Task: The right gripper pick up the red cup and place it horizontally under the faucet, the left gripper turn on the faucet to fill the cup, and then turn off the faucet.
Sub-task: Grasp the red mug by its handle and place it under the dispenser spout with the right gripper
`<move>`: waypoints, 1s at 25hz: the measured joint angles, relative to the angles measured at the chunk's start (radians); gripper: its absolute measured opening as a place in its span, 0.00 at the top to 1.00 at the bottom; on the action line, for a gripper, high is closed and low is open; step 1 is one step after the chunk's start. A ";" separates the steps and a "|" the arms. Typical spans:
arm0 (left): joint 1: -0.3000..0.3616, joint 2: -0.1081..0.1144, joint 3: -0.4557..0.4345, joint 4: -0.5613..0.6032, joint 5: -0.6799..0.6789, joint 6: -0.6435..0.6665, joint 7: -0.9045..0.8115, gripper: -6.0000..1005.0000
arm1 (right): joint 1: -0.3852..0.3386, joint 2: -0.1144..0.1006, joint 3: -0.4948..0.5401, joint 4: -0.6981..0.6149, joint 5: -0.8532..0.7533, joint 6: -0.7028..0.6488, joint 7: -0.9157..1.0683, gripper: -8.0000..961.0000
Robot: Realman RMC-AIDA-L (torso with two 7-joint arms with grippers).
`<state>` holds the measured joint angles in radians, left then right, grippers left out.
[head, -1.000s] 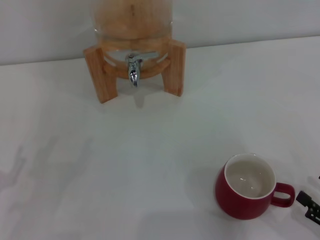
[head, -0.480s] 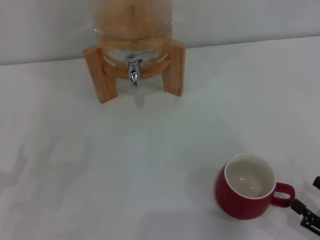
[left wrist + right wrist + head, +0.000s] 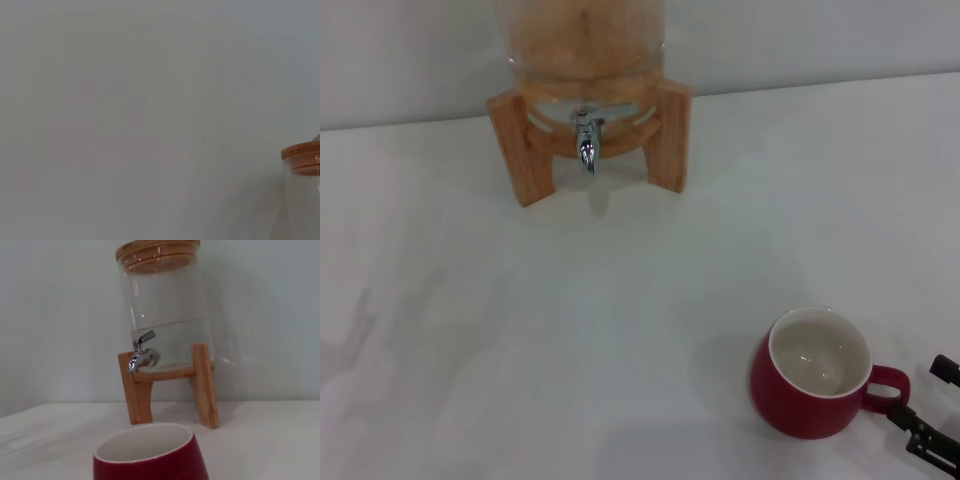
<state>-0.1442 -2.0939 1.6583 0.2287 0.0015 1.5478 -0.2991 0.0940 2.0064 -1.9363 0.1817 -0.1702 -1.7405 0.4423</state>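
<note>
The red cup (image 3: 817, 373) stands upright on the white table at the front right, its handle pointing right. My right gripper (image 3: 932, 405) is just to the right of that handle, at the picture's edge, open, with one black finger behind the handle line and one (image 3: 920, 438) in front. The right wrist view looks over the red cup (image 3: 150, 456) toward the faucet (image 3: 141, 354). The chrome faucet (image 3: 586, 140) hangs at the front of the dispenser at the back, with nothing under it. My left gripper is out of view.
The clear dispenser (image 3: 165, 305) sits on a wooden stand (image 3: 525, 150) against the back wall. Its wooden lid (image 3: 302, 157) shows at the edge of the left wrist view. White tabletop (image 3: 570, 330) lies between the stand and the cup.
The right gripper's fingertips have shifted closer to the cup's handle, and a second finger now shows. The cup and faucet have not moved.
</note>
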 joint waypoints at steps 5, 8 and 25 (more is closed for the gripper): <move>0.000 0.000 0.000 0.000 0.001 0.000 0.000 0.16 | 0.001 0.001 0.003 -0.018 0.003 0.027 -0.001 0.15; 0.000 0.000 0.000 0.000 0.001 0.000 0.000 0.16 | 0.001 0.001 0.004 -0.031 0.007 0.049 -0.002 0.15; 0.002 0.000 0.000 0.000 0.003 0.000 0.000 0.16 | 0.009 0.002 0.017 -0.069 0.012 0.093 -0.002 0.15</move>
<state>-0.1426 -2.0939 1.6582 0.2285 0.0047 1.5478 -0.2990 0.1026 2.0080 -1.9190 0.1129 -0.1582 -1.6474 0.4401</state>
